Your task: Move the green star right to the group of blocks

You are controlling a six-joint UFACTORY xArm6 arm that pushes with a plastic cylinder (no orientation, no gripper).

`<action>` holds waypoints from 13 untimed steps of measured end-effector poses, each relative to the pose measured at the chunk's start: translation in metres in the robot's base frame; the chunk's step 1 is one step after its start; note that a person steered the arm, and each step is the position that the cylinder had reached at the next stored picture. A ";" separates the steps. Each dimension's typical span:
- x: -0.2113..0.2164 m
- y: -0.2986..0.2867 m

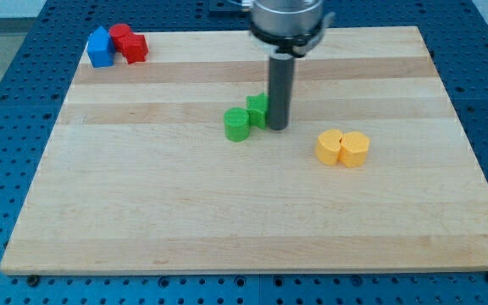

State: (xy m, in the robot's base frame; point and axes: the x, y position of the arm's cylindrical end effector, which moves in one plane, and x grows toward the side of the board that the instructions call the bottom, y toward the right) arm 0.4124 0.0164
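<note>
Wooden board (pixel 142 212), green star (pixel 257 110) half-hidden behind my tip (pixel 277 128)

1. A pale wooden board (pixel 227 212) fills most of the view, its planks running from the view's left to the view's right.
2. Around the board on all sides lies a blue perforated surface (pixel 24 76).
3. Even, soft light falls on the board.
</note>
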 end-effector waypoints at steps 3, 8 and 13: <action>0.010 -0.060; 0.062 -0.095; -0.083 -0.099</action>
State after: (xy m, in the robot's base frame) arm 0.3294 -0.0822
